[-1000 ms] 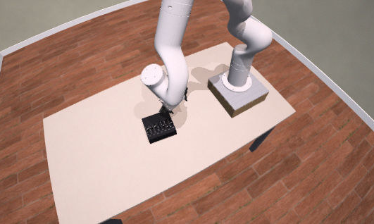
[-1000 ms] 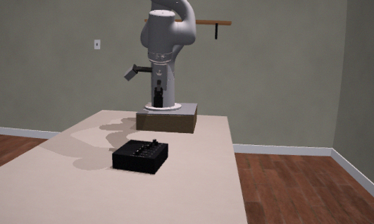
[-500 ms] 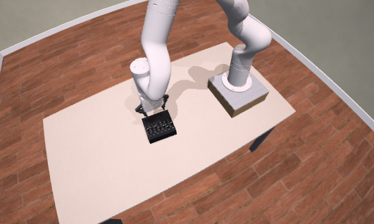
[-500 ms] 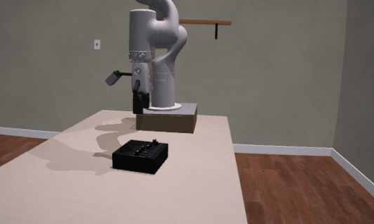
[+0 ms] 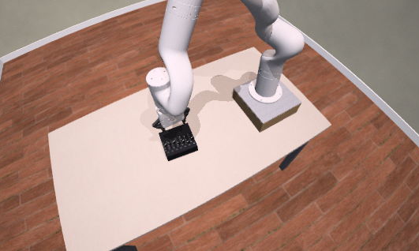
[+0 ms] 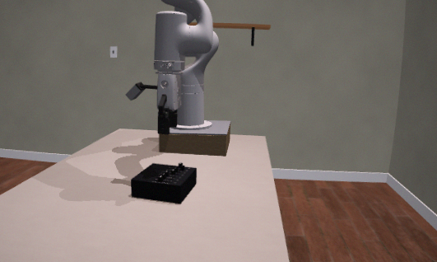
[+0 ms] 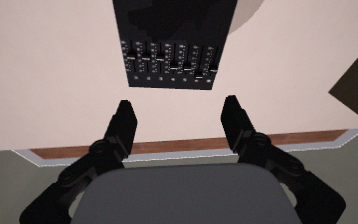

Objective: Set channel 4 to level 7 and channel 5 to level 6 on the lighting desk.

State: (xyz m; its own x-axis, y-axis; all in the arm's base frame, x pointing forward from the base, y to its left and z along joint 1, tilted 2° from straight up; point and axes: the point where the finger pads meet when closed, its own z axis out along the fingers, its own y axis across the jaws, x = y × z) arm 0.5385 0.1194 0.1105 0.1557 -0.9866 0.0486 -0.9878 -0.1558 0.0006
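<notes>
The lighting desk [image 5: 177, 144] is a small black box standing flat on the beige table; it also shows in the exterior view [image 6: 164, 182] and in the wrist view [image 7: 174, 42]. Its row of several faders [image 7: 171, 62] has caps at different heights; the two rightmost caps in the wrist view sit lowest in the picture. I cannot read the level marks. My gripper [image 7: 178, 108] [image 6: 167, 119] is open and empty. It hangs well above the table, behind the desk's fader end, with its fingers pointing down.
The arm's base stands on a wooden block [image 5: 267, 106] at the far right of the table; the block's corner shows in the wrist view [image 7: 357, 85]. The table's far edge [image 7: 181, 146] lies well away from my fingers. A wall shelf [image 6: 239, 26] hangs behind the arm.
</notes>
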